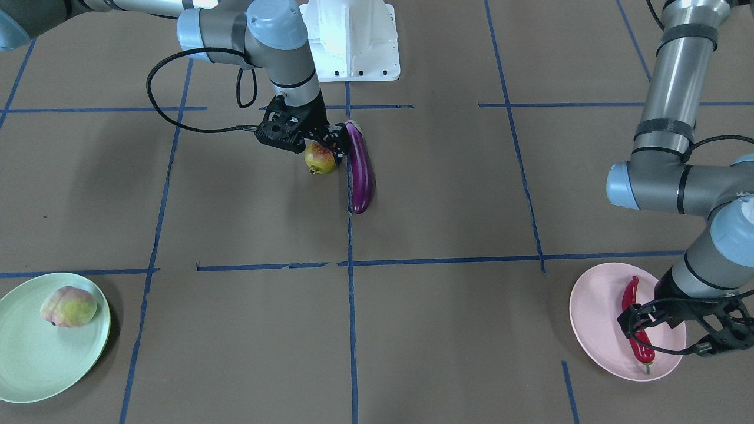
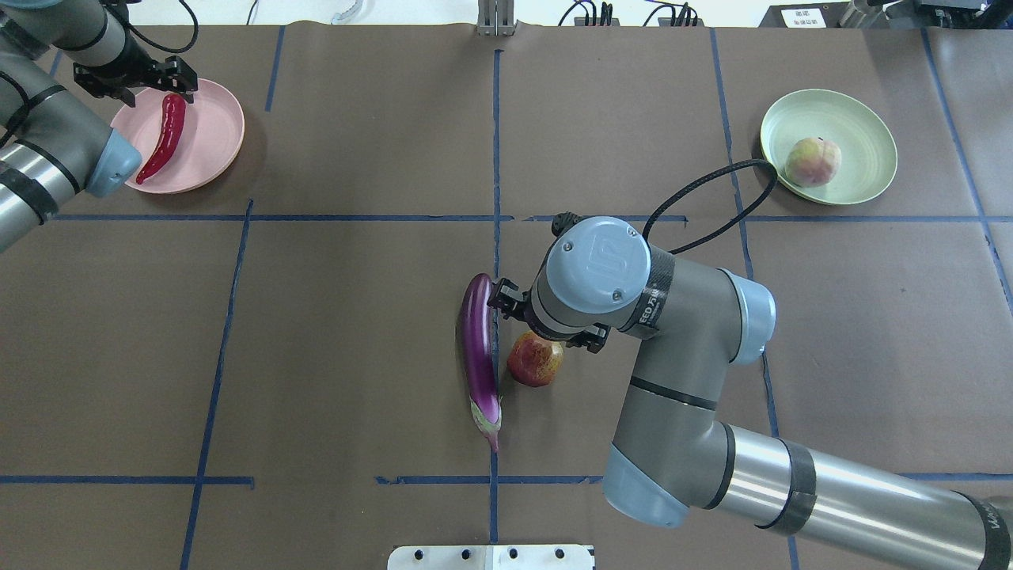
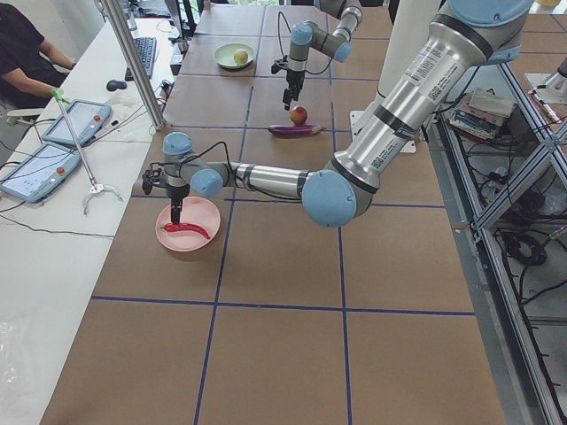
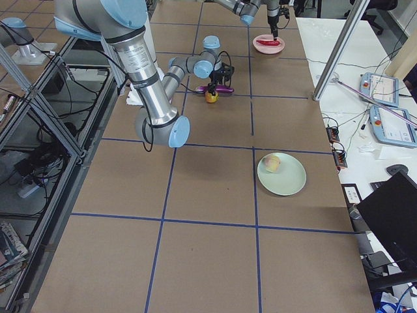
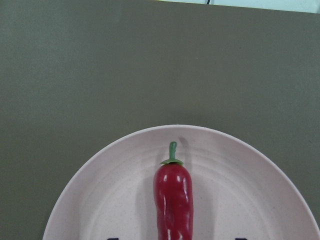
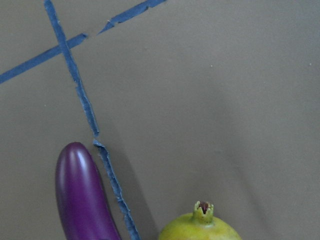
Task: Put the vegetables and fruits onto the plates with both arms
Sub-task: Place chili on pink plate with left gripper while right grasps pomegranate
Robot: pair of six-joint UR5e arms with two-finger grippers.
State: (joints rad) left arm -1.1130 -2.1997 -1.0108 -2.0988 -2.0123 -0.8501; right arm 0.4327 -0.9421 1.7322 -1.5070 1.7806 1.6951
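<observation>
The red chili pepper (image 1: 638, 306) lies on the pale pink plate (image 1: 595, 318). My left gripper (image 1: 641, 327) hangs open just above it, fingers either side; the left wrist view shows the pepper (image 5: 173, 200) free on the plate. The peach (image 1: 68, 306) rests on the mint green plate (image 1: 35, 371). The mottled fruit (image 1: 320, 158) sits on the table beside the purple eggplant (image 1: 360, 171). My right gripper (image 1: 323, 146) is open directly over this fruit. The right wrist view shows the fruit's nub (image 6: 202, 209) and the eggplant's tip (image 6: 80, 195).
The white base block (image 1: 353, 41) stands at the robot's side of the table. Blue tape lines (image 1: 350, 330) grid the brown surface. An operator (image 3: 22, 53), tablets (image 3: 75, 119) and a metal pole (image 3: 142, 66) line the far edge.
</observation>
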